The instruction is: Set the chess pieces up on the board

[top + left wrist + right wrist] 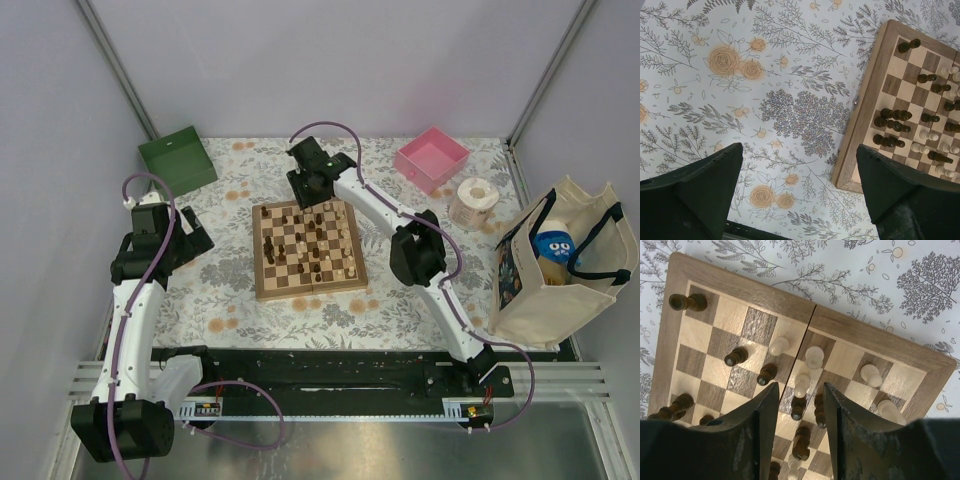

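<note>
**Board** (259, 262): centre of the top view, lying flat on the floral bench (225, 300).

**Chess pieces** (316, 240): dark and pale mixed, scattered over the middle and upper squares. No ordered rows are visible. Some dark ones at the lower left of the right wrist view stand upright.

**Right tool** (800, 390): over the upper part of the board in the top view. The jaws are parted narrowly and hold nothing. A pale piece (801, 384) and a dark piece (797, 409) stand in line within the gap.

**Left tool** (799, 146): left of the board, above bare cloth. The jaws are spread wide and empty.

**Handling note (judgement):**
- The step looks like taking one piece from the crowded centre, probably the pale one.
- Centre the jaws on it alone, so the dark pieces just beside it are not caught.
- Descend straight, close low on the body, and lift vertically before moving across.
- The main risk is toppling the neighbouring pieces.
- The task appears to be at an early stage.
</note>
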### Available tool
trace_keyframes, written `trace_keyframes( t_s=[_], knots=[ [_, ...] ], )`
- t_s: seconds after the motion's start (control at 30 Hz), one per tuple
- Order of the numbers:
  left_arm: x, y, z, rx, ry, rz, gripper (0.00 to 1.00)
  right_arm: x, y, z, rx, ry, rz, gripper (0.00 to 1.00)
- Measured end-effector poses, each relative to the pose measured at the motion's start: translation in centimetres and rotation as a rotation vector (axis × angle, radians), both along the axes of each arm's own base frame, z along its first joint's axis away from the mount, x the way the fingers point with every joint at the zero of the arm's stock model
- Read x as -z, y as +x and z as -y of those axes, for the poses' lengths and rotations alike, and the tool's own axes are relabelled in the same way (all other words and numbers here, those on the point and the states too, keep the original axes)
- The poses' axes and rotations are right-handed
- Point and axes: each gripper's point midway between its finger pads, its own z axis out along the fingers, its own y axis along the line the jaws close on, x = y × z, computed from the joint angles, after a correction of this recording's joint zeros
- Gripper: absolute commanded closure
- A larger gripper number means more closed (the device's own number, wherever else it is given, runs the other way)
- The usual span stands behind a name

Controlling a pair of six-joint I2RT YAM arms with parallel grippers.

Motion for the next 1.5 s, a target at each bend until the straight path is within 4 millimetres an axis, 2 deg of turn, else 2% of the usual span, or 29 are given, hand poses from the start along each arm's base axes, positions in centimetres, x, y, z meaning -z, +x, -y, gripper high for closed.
trace_keyframes(
  t_s=[0.33, 0.63, 0.9, 1.13, 1.3, 1.5],
  knots=[
    [-0.1, 0.1, -0.2, -0.007, -0.003, 0.004, 0.01, 1.3, 1.9, 0.8, 0.03, 0.005, 0.003, 0.54],
    [-0.1, 0.1, -0.2, -0.005, -0.009, 0.004, 0.01, 2.7, 1.9, 0.3, 0.015, 0.014, -0.026, 0.55],
    [0.0, 0.0, -0.2, -0.006, -0.009, 0.004, 0.01, 2.7, 2.0, -0.3, -0.001, 0.039, -0.027, 0.7],
    [0.0, 0.0, -0.2, -0.005, -0.012, 0.004, 0.01, 2.7, 2.0, -0.5, -0.004, 0.045, -0.028, 0.69],
    [0.0, 0.0, -0.2, -0.004, -0.013, 0.003, 0.01, 2.5, 2.2, -0.6, -0.003, 0.05, -0.021, 0.8],
    [0.1, 0.0, -0.2, -0.003, -0.016, 0.002, 0.01, 2.5, 2.3, -0.7, -0.002, 0.051, -0.02, 0.85]
  ],
)
